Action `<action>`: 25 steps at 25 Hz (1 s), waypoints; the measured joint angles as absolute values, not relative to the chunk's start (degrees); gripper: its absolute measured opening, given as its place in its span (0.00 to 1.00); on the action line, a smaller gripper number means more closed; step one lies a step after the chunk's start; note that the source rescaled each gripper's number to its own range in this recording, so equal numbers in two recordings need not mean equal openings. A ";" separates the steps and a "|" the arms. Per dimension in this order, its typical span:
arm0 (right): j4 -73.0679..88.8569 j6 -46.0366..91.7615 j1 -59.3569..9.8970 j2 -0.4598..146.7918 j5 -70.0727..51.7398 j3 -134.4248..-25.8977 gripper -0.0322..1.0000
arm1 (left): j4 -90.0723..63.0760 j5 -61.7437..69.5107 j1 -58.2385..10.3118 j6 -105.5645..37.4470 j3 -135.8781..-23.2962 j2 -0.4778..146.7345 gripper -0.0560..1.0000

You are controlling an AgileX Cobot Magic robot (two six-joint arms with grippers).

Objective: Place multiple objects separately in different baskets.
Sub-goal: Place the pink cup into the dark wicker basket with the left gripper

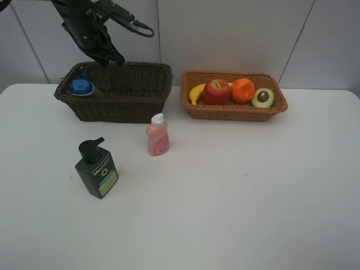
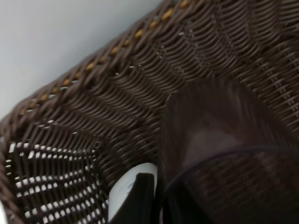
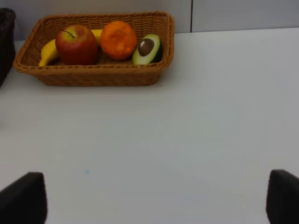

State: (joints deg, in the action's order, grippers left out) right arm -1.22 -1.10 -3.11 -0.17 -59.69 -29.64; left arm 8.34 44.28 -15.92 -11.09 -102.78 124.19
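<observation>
My left gripper (image 1: 112, 59) hangs over the back of the dark brown basket (image 1: 140, 107), shut on the translucent pink cup (image 2: 219, 140), which sits low inside the basket against the weave. One dark finger (image 2: 140, 200) shows beside the cup's rim. The white shampoo bottle with its blue cap (image 1: 82, 87) lies in that basket's left end. On the table in front stand the dark pump bottle (image 1: 97, 169) and the small pink bottle (image 1: 157, 135). The light basket (image 1: 225, 111) holds the banana (image 1: 196, 93), apple (image 1: 216, 91), orange (image 1: 242, 90) and avocado half (image 1: 262, 98). My right gripper (image 3: 152, 198) is open over bare table.
The two baskets stand side by side at the back of the white table (image 1: 236, 197), close to the wall. The right arm does not show in the exterior high view. In the right wrist view the light basket (image 3: 93, 77) lies ahead of it.
</observation>
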 joint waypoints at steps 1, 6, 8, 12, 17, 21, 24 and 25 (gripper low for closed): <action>-1.22 -1.10 -3.11 -0.17 -59.69 -29.64 1.00 | 8.34 43.98 -15.92 -11.09 -102.78 124.64 0.05; -1.22 -1.10 -3.11 -0.17 -59.69 -29.64 1.00 | 8.41 42.77 -15.92 -11.09 -102.78 125.83 0.05; -1.22 -1.10 -3.11 -0.17 -59.69 -29.64 1.00 | 8.48 42.58 -15.92 -11.09 -102.78 125.88 0.05; -1.22 -1.10 -3.11 -0.17 -59.69 -29.64 1.00 | 8.48 42.58 -15.92 -11.09 -102.78 125.90 0.05; -1.22 -1.10 -3.11 -0.17 -59.69 -29.64 1.00 | 8.48 42.58 -15.92 -11.35 -102.78 125.90 0.05; -1.22 -1.10 -3.11 -0.17 -59.69 -29.64 1.00 | 8.48 42.58 -15.92 -13.55 -102.78 125.90 0.05; -1.22 -1.10 -3.11 -0.17 -59.69 -29.64 1.00 | 8.48 42.58 -15.92 -13.91 -102.78 125.90 0.09; -1.22 -1.10 -3.11 -0.17 -59.69 -29.64 1.00 | 8.48 42.58 -15.92 -13.91 -102.78 125.90 0.14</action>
State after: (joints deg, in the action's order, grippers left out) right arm -1.22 -1.10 -3.11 -0.17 -59.69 -29.64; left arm 8.48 42.58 -15.92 -13.91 -102.78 125.90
